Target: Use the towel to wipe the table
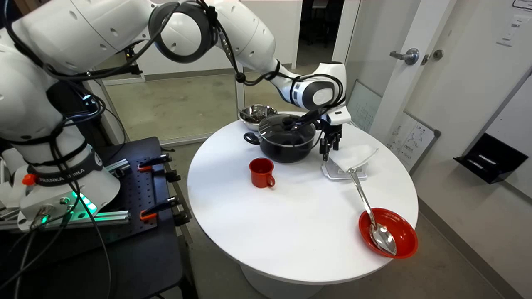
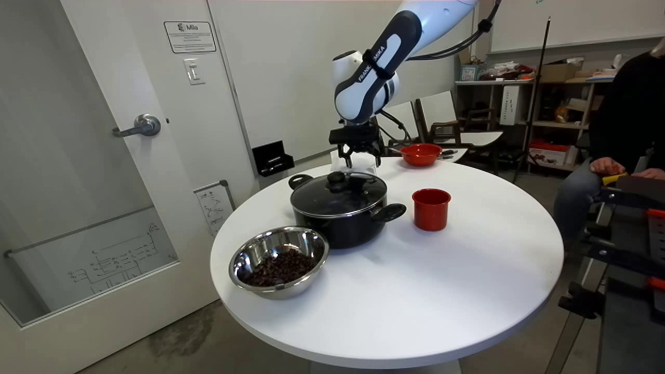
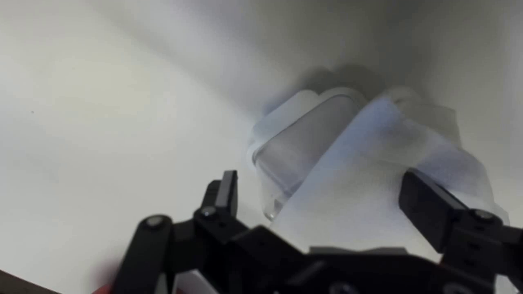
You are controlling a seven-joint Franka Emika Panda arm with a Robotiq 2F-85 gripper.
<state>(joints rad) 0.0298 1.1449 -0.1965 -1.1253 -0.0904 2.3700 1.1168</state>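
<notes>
Near the round tabletop's (image 1: 257,226) wall-side edge I see the gripper (image 3: 320,175), jaws parted, partly over the white towel (image 3: 355,196), which drapes over a clear plastic container (image 3: 308,143); a red mug (image 1: 261,173) and lidded black pot (image 1: 285,148) stand farther in.

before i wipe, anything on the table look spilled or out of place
I see no spill. Oddly, the towel is draped partly over a translucent container instead of lying flat. The metal spoon looks awkward too: its long handle juts from the red bowl toward the towel, where it could get knocked.
</notes>
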